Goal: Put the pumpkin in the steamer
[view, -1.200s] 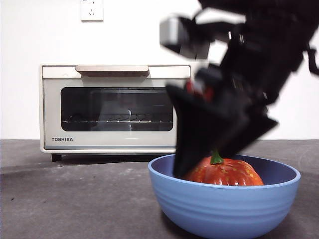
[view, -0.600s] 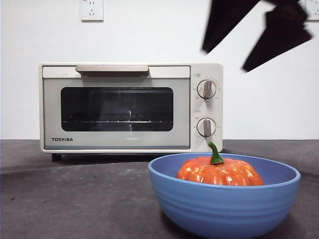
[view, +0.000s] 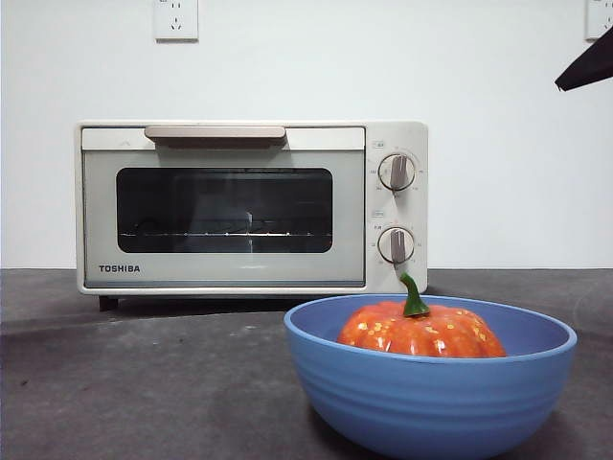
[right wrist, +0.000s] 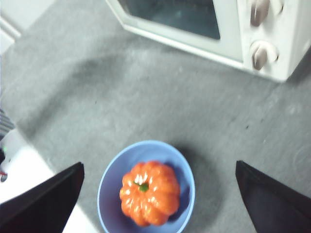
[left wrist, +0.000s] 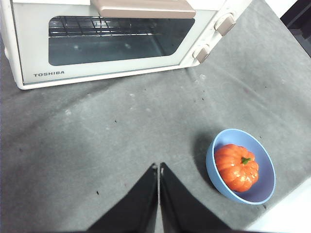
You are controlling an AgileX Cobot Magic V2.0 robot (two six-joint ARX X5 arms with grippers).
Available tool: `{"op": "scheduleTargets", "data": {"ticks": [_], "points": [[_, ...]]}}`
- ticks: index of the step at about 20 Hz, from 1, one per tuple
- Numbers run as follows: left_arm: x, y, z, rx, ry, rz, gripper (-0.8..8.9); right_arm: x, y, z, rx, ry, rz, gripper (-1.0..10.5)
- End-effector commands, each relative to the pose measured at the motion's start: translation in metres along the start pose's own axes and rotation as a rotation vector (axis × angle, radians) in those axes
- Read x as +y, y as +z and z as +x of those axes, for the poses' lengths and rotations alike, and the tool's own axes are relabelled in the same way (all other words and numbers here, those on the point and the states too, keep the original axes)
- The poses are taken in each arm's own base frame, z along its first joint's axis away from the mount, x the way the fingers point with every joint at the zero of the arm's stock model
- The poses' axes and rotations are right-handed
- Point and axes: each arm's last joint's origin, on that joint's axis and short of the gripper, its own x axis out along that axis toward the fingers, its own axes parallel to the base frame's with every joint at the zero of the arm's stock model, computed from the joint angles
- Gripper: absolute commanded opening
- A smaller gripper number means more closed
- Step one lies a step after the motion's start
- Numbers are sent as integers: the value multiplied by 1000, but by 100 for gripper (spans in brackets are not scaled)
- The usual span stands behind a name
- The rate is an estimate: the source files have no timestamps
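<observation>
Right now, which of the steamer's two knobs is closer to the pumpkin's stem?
The lower knob on the steamer: it sits just above the green stem of the pumpkin, while the upper knob is higher on the panel.

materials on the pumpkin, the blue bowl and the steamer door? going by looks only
Pumpkin: glossy, probably plastic or glazed ceramic; sharp highlights on its ribs.
Blue bowl: matte, ridged wall, looks like plastic or melamine, could be ceramic.
Steamer door: dark see-through window, likely glass, in a cream satin frame, painted metal or plastic.
</observation>
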Motion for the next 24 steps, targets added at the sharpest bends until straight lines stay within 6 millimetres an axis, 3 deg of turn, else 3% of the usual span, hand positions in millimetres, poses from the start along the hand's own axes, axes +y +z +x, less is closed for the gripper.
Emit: {"op": "scheduleTargets", "data": {"ticks": [1,7,11,15,24], "points": [[-2,6,-2,-32,-7,32,15,2,3,-2,-21,10,-29,486],[-2,9,-2,-57,-7,44,15,2,3,-2,-20,10,-29,487],[-2,32,4,-209,-47,0,16,2,3,-2,-20,10,-29,487],[-1,60,34,-300,-74,26,16,2,3,-2,-21,10,-29,487],[6,82,103,-308,-48,60,16,2,3,-2,-22,10,-29,487]]}}
